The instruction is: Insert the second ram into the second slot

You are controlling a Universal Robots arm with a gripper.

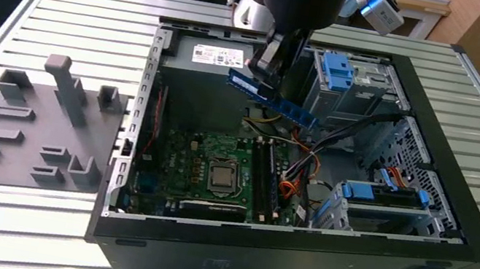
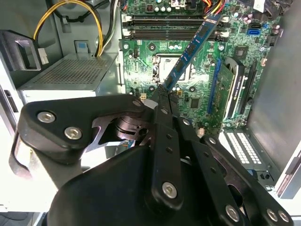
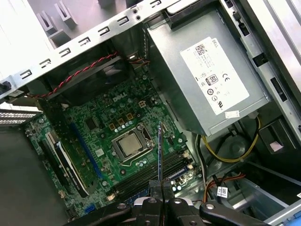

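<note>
My gripper [image 1: 259,70] is shut on the middle of the second ram [image 1: 273,99], a thin dark-blue circuit-board stick. It hangs tilted in the air above the open computer case [image 1: 437,191], over the motherboard [image 1: 205,165]. In the second wrist view the ram [image 2: 193,49] slants from the gripper [image 2: 164,96] toward the long dark slots [image 2: 167,27]. In the first wrist view the ram [image 3: 160,150] shows edge-on, rising from the gripper [image 3: 160,197] over the slots [image 3: 150,176] beside the processor socket [image 3: 128,146]. Whether a stick sits in either slot, I cannot tell.
A grey power supply [image 1: 208,62] lies beside the gripper. Drive bays with light-blue latches [image 1: 336,66] [image 1: 373,195] and loose cables [image 1: 300,161] crowd the exterior view's right. A grey fixture with pegs [image 1: 35,121] stands left of the case. An expansion card [image 2: 230,89] stands on the board.
</note>
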